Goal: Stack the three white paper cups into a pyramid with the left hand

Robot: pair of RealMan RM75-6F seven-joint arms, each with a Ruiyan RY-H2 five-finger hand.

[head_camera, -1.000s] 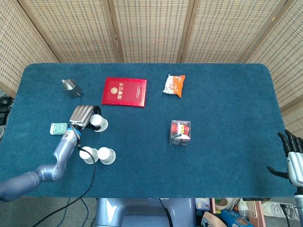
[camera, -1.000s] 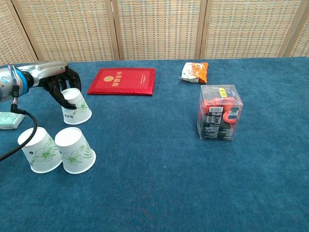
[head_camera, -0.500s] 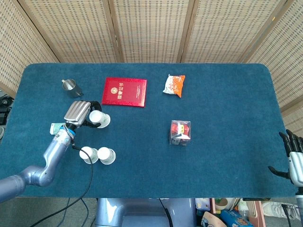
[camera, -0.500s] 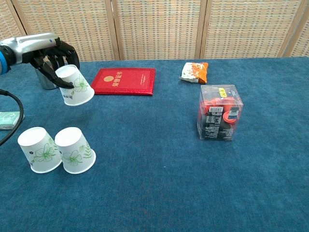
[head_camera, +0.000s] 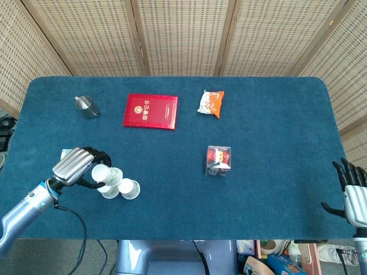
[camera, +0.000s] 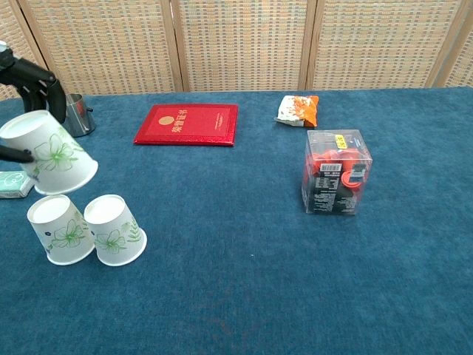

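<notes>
A: Nearest the front edge of the surface (camera: 244, 310), what stands there?

B: Two cups (camera: 112, 231), upside down and touching side by side, the base pair. The third cup (camera: 49, 153) hangs tilted just above the left one of the pair, clamped in the left hand (head_camera: 77, 165), with dark fingers (camera: 35, 77) round its closed end.

A: How will it handle?

B: I judge it very light and thin-walled; a hard squeeze would crush it, and a bump would knock the pair apart. Best held lightly round the side wall near the closed end, where it is stiffest. It needs levelling before it can bridge both bases.

A: And the other hand?

B: The right hand (head_camera: 354, 193) hangs far from the pair, off the surface's right edge, fingers apart, holding nothing.

A: Farther back?

B: A clear box (camera: 336, 171) well right of the pair. Beyond the pair, a green packet (camera: 15, 184), then a red booklet (camera: 188, 124) and metal cup (camera: 76, 115), with a snack bag (camera: 298, 109) away to the right.
</notes>
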